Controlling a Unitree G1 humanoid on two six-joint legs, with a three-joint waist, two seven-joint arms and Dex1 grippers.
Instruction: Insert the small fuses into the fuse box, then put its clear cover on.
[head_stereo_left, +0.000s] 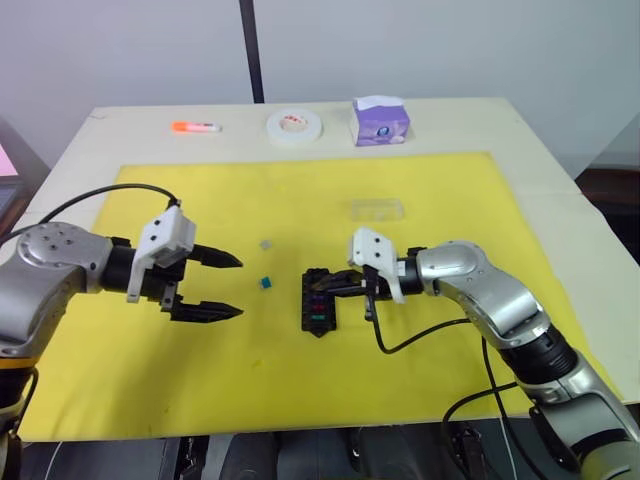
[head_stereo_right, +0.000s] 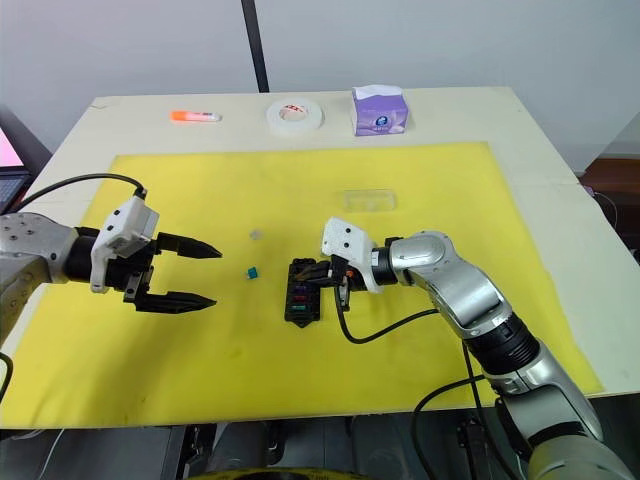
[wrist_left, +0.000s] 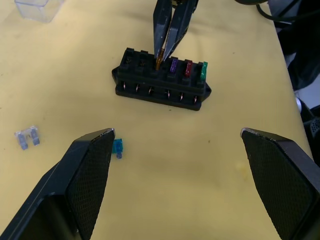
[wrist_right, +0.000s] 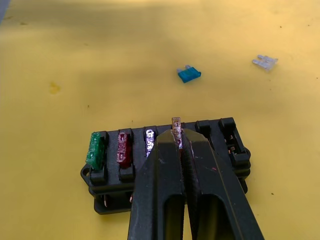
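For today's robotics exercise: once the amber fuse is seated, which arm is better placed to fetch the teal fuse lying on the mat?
Probably the left. The left gripper is open and empty, with the teal fuse just beyond its fingertips. The right gripper is shut on the amber fuse at the fuse box.

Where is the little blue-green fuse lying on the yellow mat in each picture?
Left eye view: teal fuse between the open left tool and the fuse box.
Right eye view: same spot, on the box's left.
Left wrist view: beside one finger's tip.
Right wrist view: beyond the box.
Shared landmark: the fuse box, where the right tool pinches an amber fuse.
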